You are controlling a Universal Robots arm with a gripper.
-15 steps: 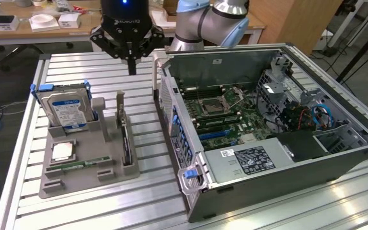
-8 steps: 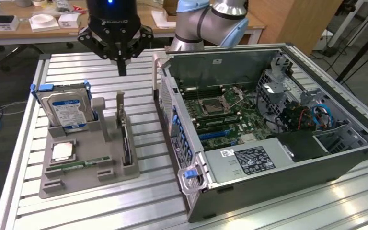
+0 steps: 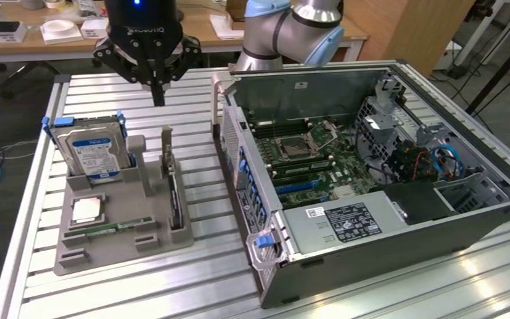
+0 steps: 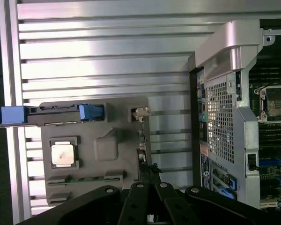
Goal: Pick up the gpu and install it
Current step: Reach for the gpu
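So, pincer (image 3: 159,98): fingers closed together to a point, nothing held. It hangs high above the grey tray (image 3: 122,251), roughly in line with the gpu in the wrist view.
gpu (image 3: 175,199): stands on its long edge in the slot on the tray's side nearest the PC case (image 3: 467,229). Not picked up, and well apart from the pincer.
gpu handling: judged light, stiff and very slim, but fragile. It is a bare board, so components and edge contacts are best left untouched. Pinched off-centre, it will likely tip or twist.
Grip spot: judged best on the upper edge near mid-length, pads on the two flat faces, lifting straight out of the slot.
Tray, other parts: hard drive (image 3: 91,149), CPU (image 3: 87,211), RAM stick (image 3: 113,228).
PC case: lies open on the table (image 3: 149,292) just beside the tray, motherboard (image 3: 308,153) exposed.
Writing: "ROBOTIQ" on the pincer body. The hard drive's blue label and the white label (image 3: 352,220) inside the case are too small to read.
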